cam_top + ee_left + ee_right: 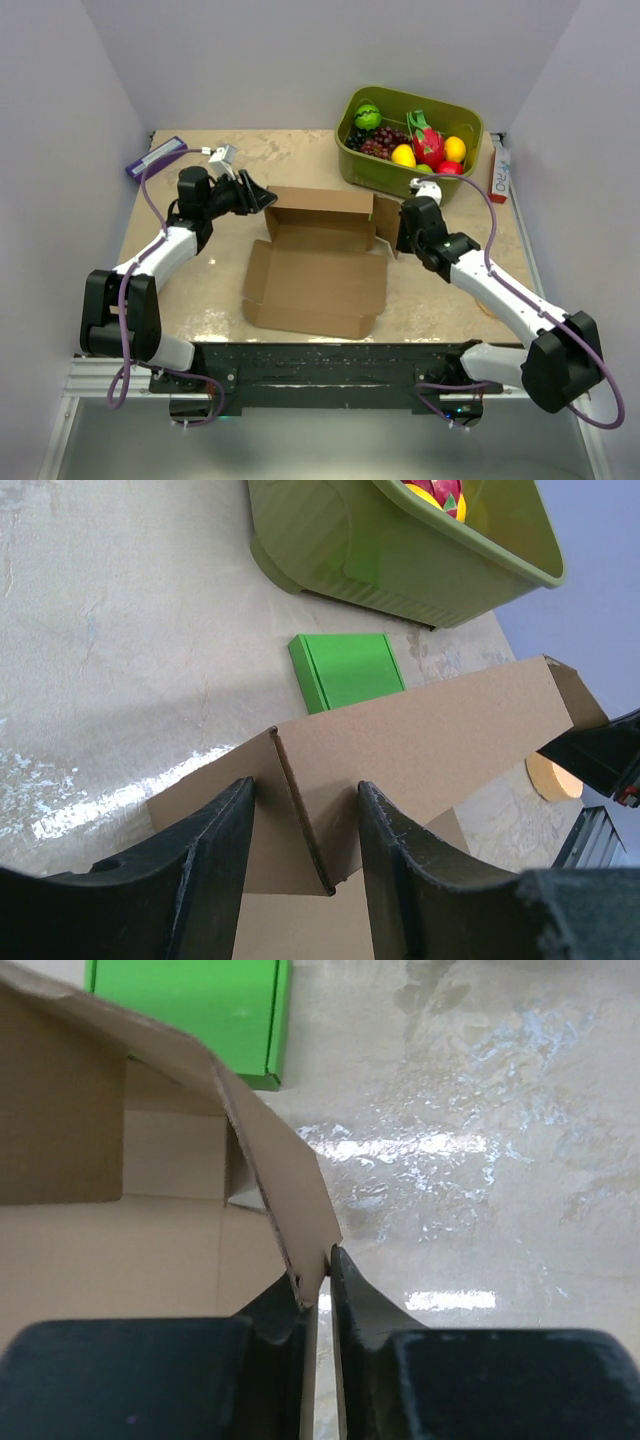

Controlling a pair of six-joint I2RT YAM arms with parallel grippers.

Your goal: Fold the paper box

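The brown paper box (318, 262) lies partly folded in the middle of the table, its back wall raised and its lid panel flat toward me. My left gripper (262, 196) is at the box's far left corner. In the left wrist view its jaws (305, 815) stand apart, straddling the upright corner fold of the paper box (420, 740). My right gripper (397, 228) is at the box's right side. In the right wrist view it (322, 1270) is shut on the tip of the raised side flap of the paper box (285, 1185).
An olive-green bin (410, 140) of fruit stands at the back right, close behind the box. A small flat green box (345, 670) lies on the table between the bin and the paper box. A purple packet (155, 157) sits far left and a red-and-white carton (498, 170) far right.
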